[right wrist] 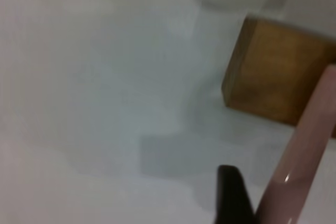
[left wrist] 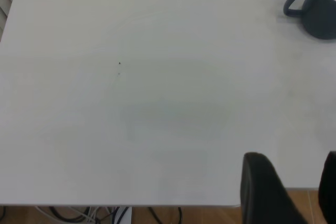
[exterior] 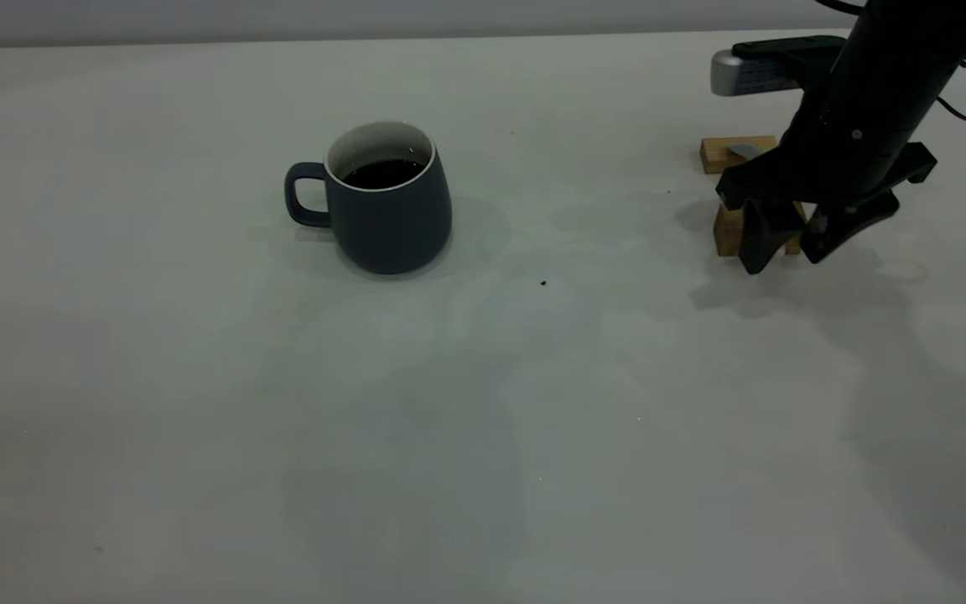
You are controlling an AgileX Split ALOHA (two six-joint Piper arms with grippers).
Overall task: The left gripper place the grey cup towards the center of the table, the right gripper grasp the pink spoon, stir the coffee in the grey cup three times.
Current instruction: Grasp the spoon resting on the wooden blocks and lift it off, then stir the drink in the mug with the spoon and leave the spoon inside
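The grey cup (exterior: 386,214) stands upright left of the table's (exterior: 483,419) middle, handle pointing left, with dark coffee (exterior: 382,173) inside. It also shows far off in the left wrist view as the cup (left wrist: 317,6). My left gripper (left wrist: 299,192) hangs open and empty over the table edge, well away from the cup. The pink spoon (exterior: 743,151) lies across two wooden blocks at the right. My right gripper (exterior: 793,247) is lowered over it, open, its fingers straddling the handle. In the right wrist view the pink handle (right wrist: 304,156) runs right beside one black finger (right wrist: 231,198).
A far tan wooden block (exterior: 722,157) and a near one (exterior: 726,231) carry the spoon; the near block (right wrist: 278,77) fills part of the right wrist view. A dark speck (exterior: 543,283) lies between cup and blocks. Wood floor and cables (left wrist: 94,214) show past the table edge.
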